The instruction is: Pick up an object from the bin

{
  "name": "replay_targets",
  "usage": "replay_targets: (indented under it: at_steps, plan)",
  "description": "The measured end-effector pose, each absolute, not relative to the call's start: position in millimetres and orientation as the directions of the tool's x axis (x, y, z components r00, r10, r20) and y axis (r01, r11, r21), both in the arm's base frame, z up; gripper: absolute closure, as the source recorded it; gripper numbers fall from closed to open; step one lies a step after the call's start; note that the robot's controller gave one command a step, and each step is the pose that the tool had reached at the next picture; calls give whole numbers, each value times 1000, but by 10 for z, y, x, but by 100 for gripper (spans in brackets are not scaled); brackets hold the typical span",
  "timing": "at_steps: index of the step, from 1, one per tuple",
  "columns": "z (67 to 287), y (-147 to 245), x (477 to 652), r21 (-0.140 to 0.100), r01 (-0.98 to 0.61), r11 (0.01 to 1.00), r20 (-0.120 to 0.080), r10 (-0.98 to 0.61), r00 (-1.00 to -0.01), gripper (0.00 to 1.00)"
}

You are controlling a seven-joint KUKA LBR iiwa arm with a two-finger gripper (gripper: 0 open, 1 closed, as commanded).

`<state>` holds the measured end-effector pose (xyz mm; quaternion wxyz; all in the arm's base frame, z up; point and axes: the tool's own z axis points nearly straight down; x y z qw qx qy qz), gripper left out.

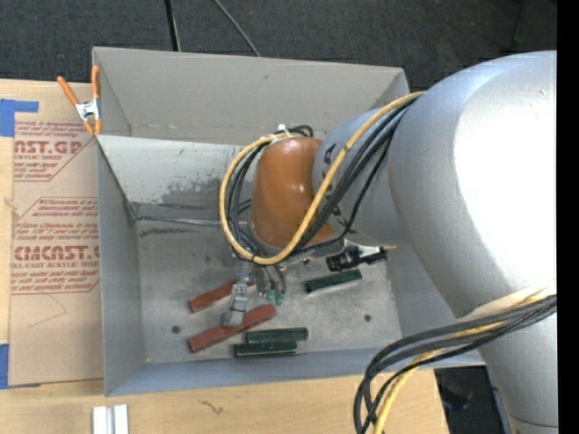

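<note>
1. Gripper (241, 304) — low over the floor of the grey bin (118, 242), front-middle; whether clenched or released could not be told.
2. Upper red-brown bar (211, 298) lay just left of it.
3. Lower red-brown bar (231, 328) — seemingly touching its tip; dark green bar (276, 336) just beside.

1. Strong light from above strikes the white shell of the arm (479, 179), which glares almost to plain white along its upper right curve.
2. The orange cover (282, 188) carries a soft, broad sheen on its crown and darkens towards its lower edge.
3. The bin (118, 269) is evenly lit, its back wall pale, its left wall a shade darker.
4. A soft-edged shadow pools on the bin's floor beneath the wrist, around the gripper (242, 304).
5. The ground beyond the bin lies dim.
</note>
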<state>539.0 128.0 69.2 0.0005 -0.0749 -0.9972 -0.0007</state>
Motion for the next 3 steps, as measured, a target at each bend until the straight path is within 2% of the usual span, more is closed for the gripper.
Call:
replay_targets:
  at_steps: [1,2,3]
  plan:
    - [695,1293,5392,2,148,989,-1,148,-989,0]
    - [697,1292,5392,2,149,989,-1,149,-989,100]
    - [1591,1300,5409,4,148,989,-7,148,-989,100]
